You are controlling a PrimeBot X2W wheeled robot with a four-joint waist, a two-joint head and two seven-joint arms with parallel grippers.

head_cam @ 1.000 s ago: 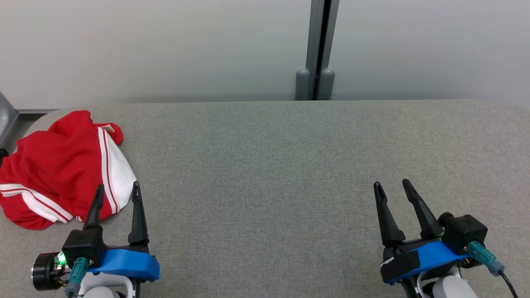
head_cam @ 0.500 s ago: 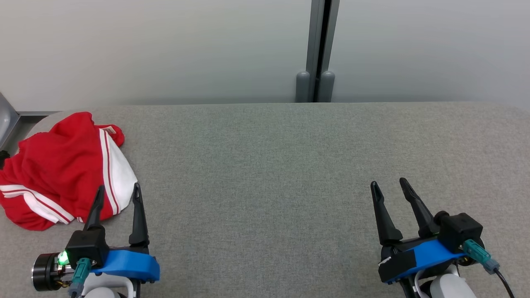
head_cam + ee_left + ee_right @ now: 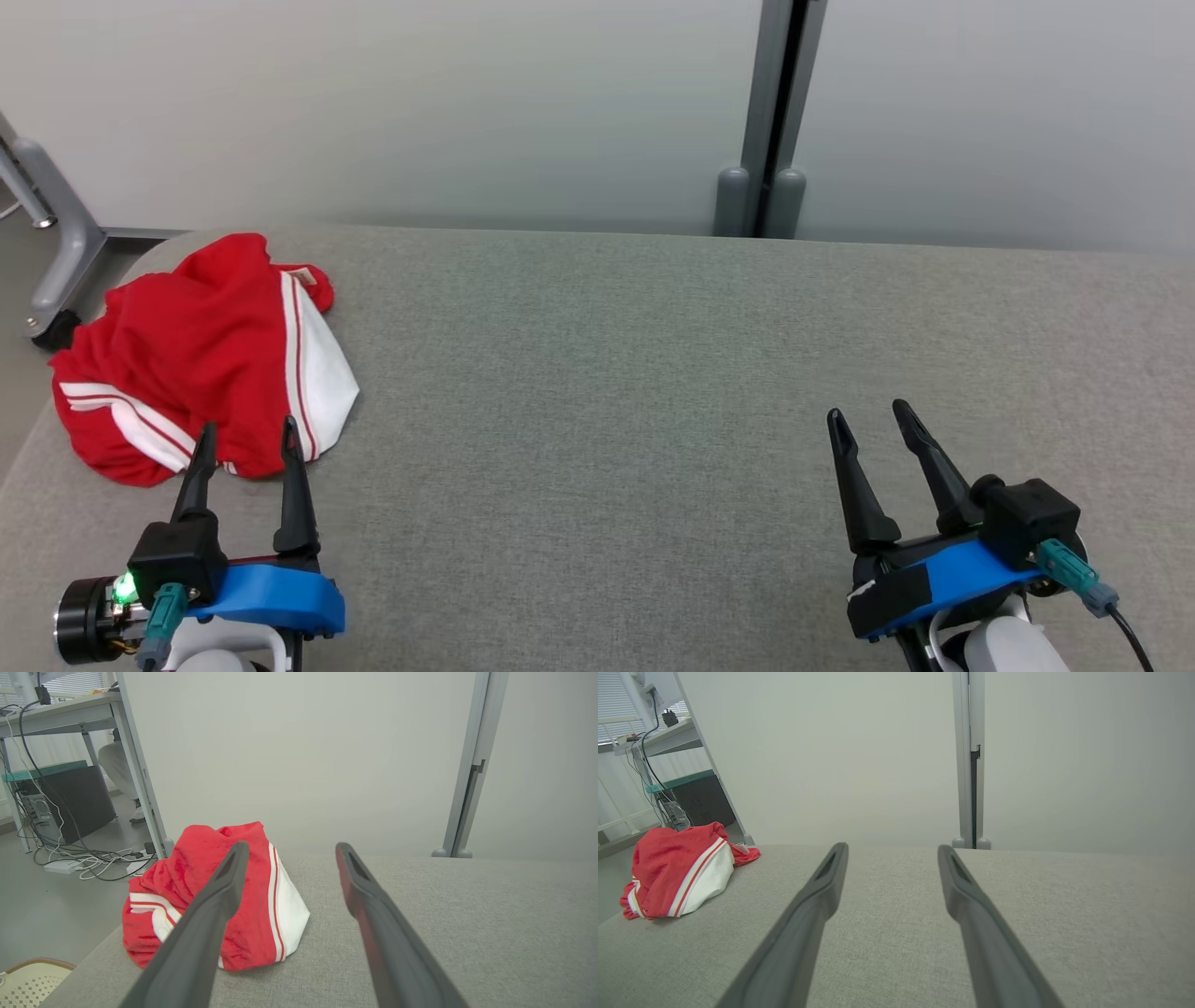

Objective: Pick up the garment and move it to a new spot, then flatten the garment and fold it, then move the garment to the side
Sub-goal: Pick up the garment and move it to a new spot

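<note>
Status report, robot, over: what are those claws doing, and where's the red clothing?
Left gripper open, empty, held above table, short of garment. Right gripper open, empty, far off. Garment crumpled at left end of grey surface, not gripped. Nothing seen in the way.
</note>
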